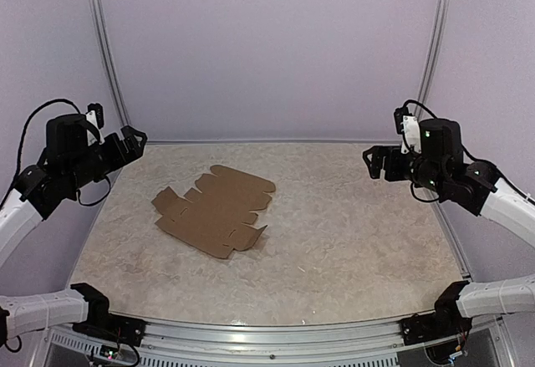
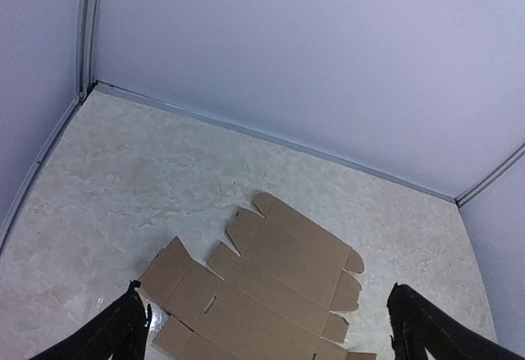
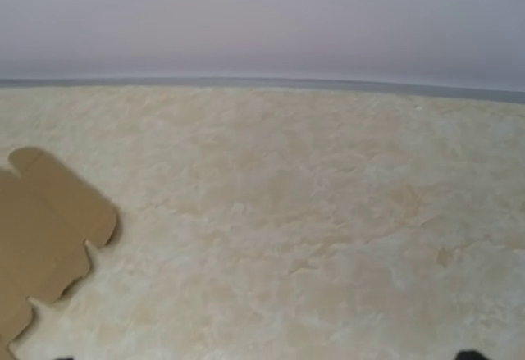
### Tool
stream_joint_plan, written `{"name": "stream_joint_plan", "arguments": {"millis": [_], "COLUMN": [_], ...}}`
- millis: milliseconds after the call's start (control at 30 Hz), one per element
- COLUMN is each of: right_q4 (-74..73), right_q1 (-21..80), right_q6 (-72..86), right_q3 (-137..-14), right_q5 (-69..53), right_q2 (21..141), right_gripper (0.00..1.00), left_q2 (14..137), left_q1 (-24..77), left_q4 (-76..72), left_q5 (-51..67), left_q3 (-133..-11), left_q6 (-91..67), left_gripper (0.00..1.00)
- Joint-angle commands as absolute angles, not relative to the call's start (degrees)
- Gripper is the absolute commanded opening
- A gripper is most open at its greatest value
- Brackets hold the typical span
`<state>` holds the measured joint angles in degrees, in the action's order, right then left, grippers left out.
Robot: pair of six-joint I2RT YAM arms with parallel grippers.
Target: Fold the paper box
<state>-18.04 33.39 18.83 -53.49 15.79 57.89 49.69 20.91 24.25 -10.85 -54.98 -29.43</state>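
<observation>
We record one table [image 1: 359, 242] bearing one paper box [image 1: 216, 210], flat and unfolded, left of centre. Two pincers: the left gripper [image 1: 136, 140] hangs near it, the right gripper [image 1: 370, 162] well apart. Both stand spread wide, holding nothing.

Right wrist view crops the paper box [image 3: 41, 229].

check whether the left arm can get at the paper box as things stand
Probably yes. The paper box lies unfolded on the table, left of centre, nothing on or beside it. The left end effector hangs open at the table's left edge, facing the box, so the way looks free.
</observation>
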Motion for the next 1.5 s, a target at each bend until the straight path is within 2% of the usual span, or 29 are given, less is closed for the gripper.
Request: {"name": "stream_joint_plan", "arguments": {"millis": [0,367,700,967,1467], "right_q4": [-20.8,-18.7,-13.5,-9.2,6.8], "right_q1": [34.1,34.6,42.8,48.5,51.1], "right_q6": [17.7,16.3,24.5,32.2,54.0], "right_q3": [-52.2,-49.4,-46.7,-49.6,-51.3], "right_q5": [12.4,4.5,6.3,3.2,-8.3], "right_q2": [55.4,56.5,64.2,76.0,91.8], "right_gripper": [1.00,1.00,1.00,0.99,0.94], "left_q2": [51.3,54.5,58.5,60.1,57.7], "left_q1": [20.4,20.4,20.3,19.8,19.8], "left_q4": [28.7,35.1,35.4,33.4,32.8], "left_q5": [-14.0,-22.1,-26.5,-24.3,-19.3], "left_q3": [-56.8,-54.5,-51.5,-48.9,-48.2], "left_q6": [-29.2,-30.8,-33.7,-34.8,-34.2], "left_gripper": [0.99,0.99,0.99,0.99,0.99]}}
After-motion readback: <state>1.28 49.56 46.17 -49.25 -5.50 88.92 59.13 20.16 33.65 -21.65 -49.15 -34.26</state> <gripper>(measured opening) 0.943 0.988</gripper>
